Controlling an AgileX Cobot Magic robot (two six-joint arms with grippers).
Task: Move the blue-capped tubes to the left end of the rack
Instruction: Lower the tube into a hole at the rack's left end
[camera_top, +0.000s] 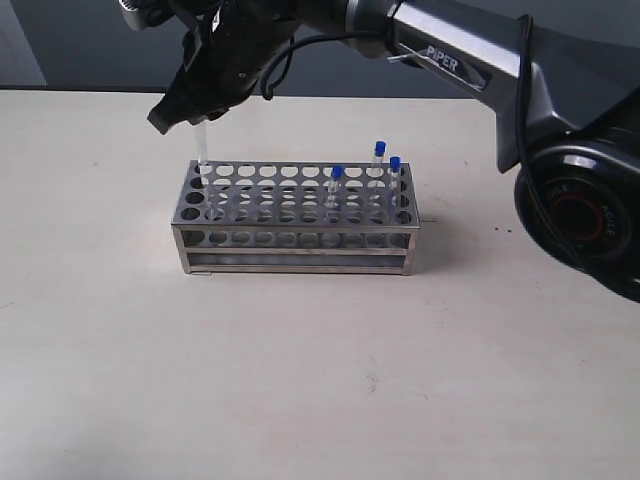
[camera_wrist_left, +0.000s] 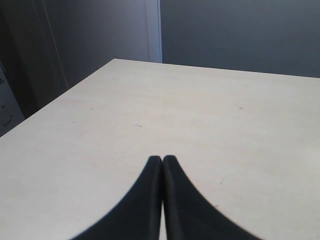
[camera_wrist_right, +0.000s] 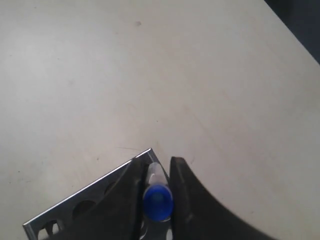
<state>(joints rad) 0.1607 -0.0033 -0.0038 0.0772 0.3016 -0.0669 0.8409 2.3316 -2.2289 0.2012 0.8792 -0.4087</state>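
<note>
The shiny metal rack (camera_top: 295, 262) stands mid-table. Three blue-capped tubes (camera_top: 337, 172) (camera_top: 380, 148) (camera_top: 395, 163) stand upright in holes near its right end. My right gripper (camera_top: 200, 108) has reached across to the rack's back left corner and is shut on a fourth blue-capped tube (camera_top: 201, 148), whose lower end is down in the corner hole. In the right wrist view this tube's blue cap (camera_wrist_right: 158, 202) sits between the fingers of the right gripper (camera_wrist_right: 158, 163), over the rack's corner (camera_wrist_right: 95, 187). My left gripper (camera_wrist_left: 162, 160) is shut and empty over bare table.
The right arm's dark links (camera_top: 460, 60) stretch over the table behind the rack from the right. The pale table (camera_top: 320, 380) runs wide in front of the rack. The left wrist view shows a table corner (camera_wrist_left: 117, 61) and a dark wall beyond.
</note>
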